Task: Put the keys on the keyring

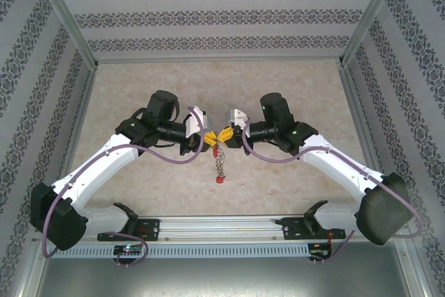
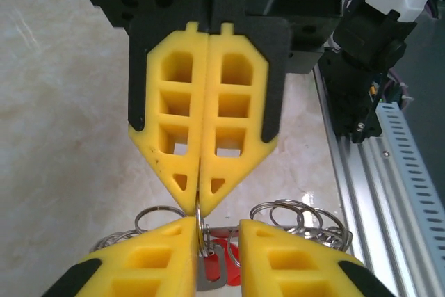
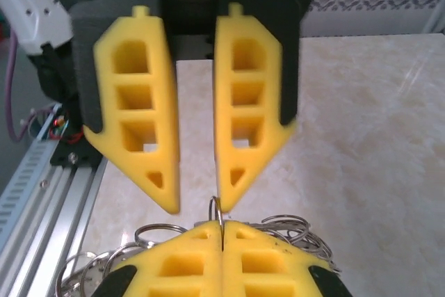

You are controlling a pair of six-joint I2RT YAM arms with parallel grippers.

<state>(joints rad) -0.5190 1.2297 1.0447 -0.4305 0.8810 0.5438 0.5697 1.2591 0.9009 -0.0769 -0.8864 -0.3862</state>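
Both grippers meet above the middle of the table. My right gripper (image 3: 221, 233) is shut on a thin silver ring, the keyring (image 3: 217, 212), held upright on edge between its yellow fingertips. My left gripper (image 2: 216, 227) faces it tip to tip, open, with the keyring (image 2: 199, 222) against the inner face of its left finger (image 2: 149, 259). Red key heads (image 2: 226, 269) and a silver piece hang under the ring, seen between the left fingers. In the top view a chain of rings (image 1: 220, 160) dangles from the grippers (image 1: 217, 135) down to a red key (image 1: 220, 179).
More linked silver rings bunch on either side of the held ring (image 2: 306, 217) (image 3: 288, 229). The tabletop (image 1: 299, 88) is pale marble, with patterned walls on three sides. An aluminium rail (image 2: 393, 172) runs along the near edge by the arm bases.
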